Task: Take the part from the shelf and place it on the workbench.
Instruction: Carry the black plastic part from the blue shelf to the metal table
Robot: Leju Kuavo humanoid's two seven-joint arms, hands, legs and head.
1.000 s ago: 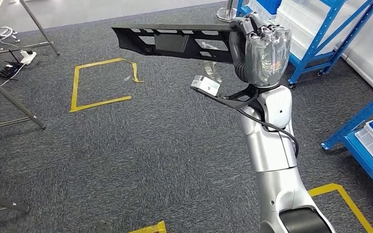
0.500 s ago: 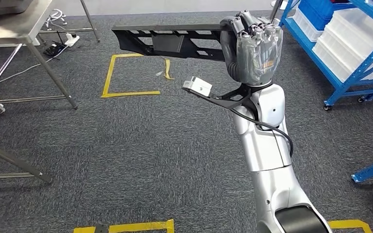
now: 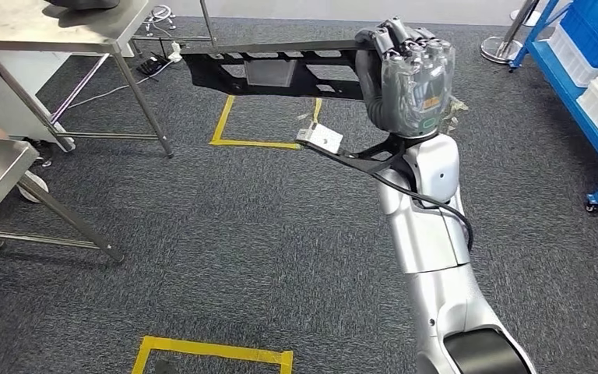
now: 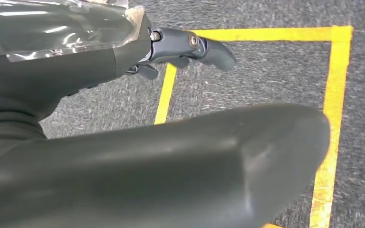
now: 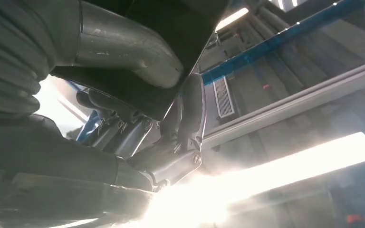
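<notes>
Because the right hand (image 3: pixel 409 78) grips the long black part (image 3: pixel 272 68) at one end only, the rest juts out sideways over the carpet, short of the steel tabletop (image 3: pixel 39 35). It looks stiff, light, hollowed plastic; a mid-length hold would balance better. The left hand (image 4: pixel 190 47) hangs with fingers loosely apart, holding nothing.

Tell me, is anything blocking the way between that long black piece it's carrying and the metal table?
Nothing visible does. The right hand holds the black part up in the air, its far end still well short of the steel workbench at upper left. Between them lies open carpet with a yellow tape square.
</notes>
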